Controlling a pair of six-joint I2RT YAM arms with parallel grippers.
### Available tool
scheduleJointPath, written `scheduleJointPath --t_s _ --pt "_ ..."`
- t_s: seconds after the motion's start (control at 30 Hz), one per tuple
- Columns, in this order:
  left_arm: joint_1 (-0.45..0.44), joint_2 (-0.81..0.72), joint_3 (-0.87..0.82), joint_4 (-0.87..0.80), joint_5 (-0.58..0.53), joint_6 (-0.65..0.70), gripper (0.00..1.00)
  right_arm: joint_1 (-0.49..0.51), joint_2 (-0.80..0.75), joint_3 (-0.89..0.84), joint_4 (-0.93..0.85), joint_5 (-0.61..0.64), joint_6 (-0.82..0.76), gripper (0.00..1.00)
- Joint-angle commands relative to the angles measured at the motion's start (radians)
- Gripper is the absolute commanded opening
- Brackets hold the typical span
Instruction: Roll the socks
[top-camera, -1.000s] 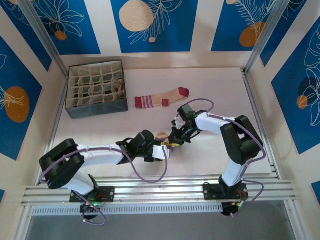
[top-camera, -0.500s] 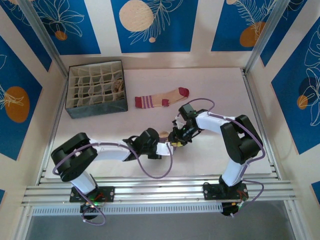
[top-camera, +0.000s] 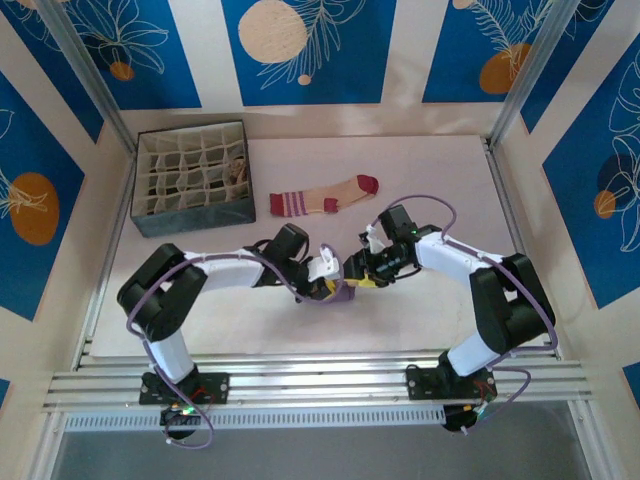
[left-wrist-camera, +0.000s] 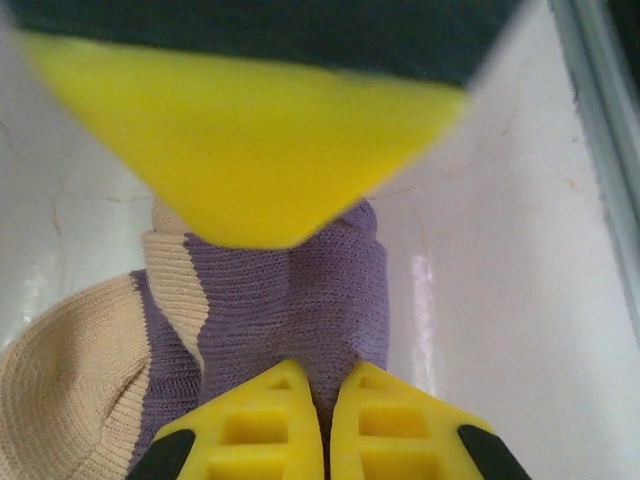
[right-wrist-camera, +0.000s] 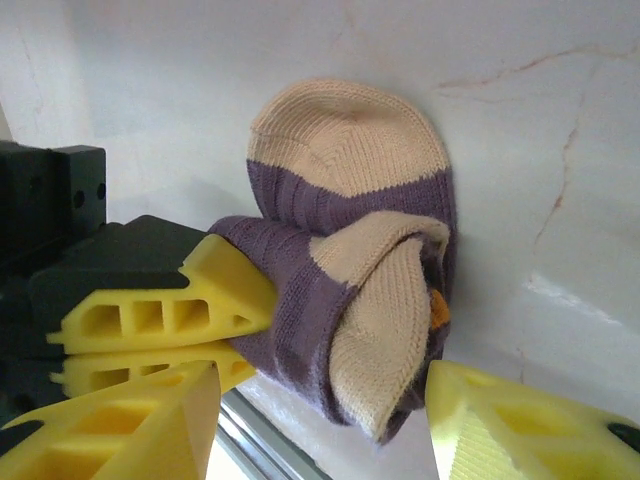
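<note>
Colours logged for you, operator, placed from the organiser box (top-camera: 190, 216).

- Box: dark grey-blue outer walls, cream dividers.
- In a cell on its right side you have the brown-tan sock (top-camera: 237, 168); its pattern is too small to read.
- Just right of the box is the striped sock (top-camera: 325, 197): tan body, dark-red toe, cuff banded dark red and pale.
- Further right and nearer you is the purple sock (right-wrist-camera: 350, 260): ribbed purple knit, tan toe and heel.
- Left gripper (left-wrist-camera: 325, 385) and right gripper (right-wrist-camera: 330, 420): yellow fingers, black bodies.
- Table (top-camera: 430, 170): off-white, faint brownish veins.
- Wall panels (top-camera: 300, 50) behind the box: blue, with white leaf outlines and orange and peach discs.
</note>
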Motion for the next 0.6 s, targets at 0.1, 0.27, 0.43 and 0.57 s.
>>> scheduleJointPath --t_s 0.1,0.27,0.43,0.57 --pt "0.060 0.120 0.044 -0.103 0.217 -0.189 0.03 0.041 0.079 0.007 0.042 -0.015 0.015 0.57" --pt "0.094 0.167 0.036 -0.035 0.239 -0.290 0.04 0.069 0.151 0.040 0.045 -0.004 0.017 0.50" --pt "0.110 0.191 0.020 0.036 0.254 -0.354 0.09 0.098 0.219 0.077 0.020 0.029 0.015 0.37" --pt "0.107 0.146 -0.002 0.054 0.211 -0.315 0.19 0.115 0.270 0.109 -0.039 0.067 0.019 0.20"
